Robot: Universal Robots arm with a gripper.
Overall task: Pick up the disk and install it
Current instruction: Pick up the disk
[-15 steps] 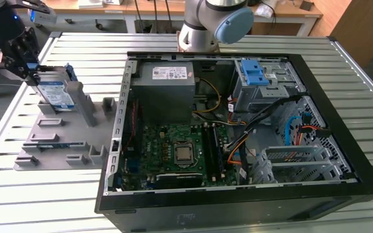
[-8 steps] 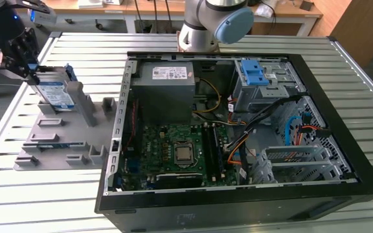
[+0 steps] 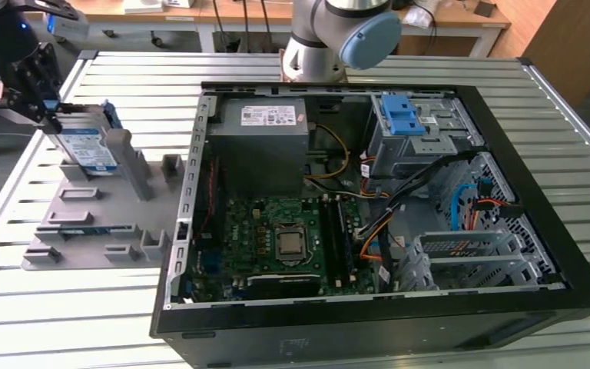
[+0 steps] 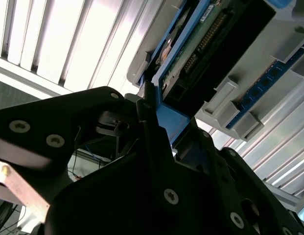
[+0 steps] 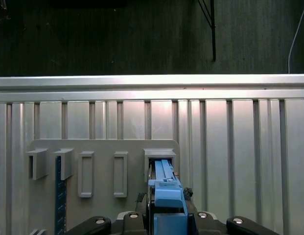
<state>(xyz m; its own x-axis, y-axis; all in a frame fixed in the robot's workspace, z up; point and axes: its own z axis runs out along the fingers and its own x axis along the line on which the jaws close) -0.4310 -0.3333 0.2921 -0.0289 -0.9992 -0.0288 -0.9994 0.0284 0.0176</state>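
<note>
The disk (image 3: 85,146) stands on edge in a slot of the grey holder (image 3: 90,231) at the exterior view's left; it is silver with a blue-and-white label and a blue frame. My gripper (image 3: 55,114) is at its upper end, with the dark fingers on either side of the blue frame. In the first wrist view the disk (image 5: 164,183) shows edge-on in its slot, pinched by my gripper (image 5: 166,199). The second wrist view shows the disk's green circuit-board side (image 4: 210,34), with my gripper (image 4: 164,117) shut on the blue edge.
The open computer case (image 3: 541,192) lies at the exterior view's right, with a grey metal box (image 3: 259,134), a motherboard (image 3: 274,238), cables and a blue latch (image 3: 402,115) on the drive cage. The arm's base (image 3: 336,34) stands behind it. Other holder slots (image 5: 85,174) hold a blue strip.
</note>
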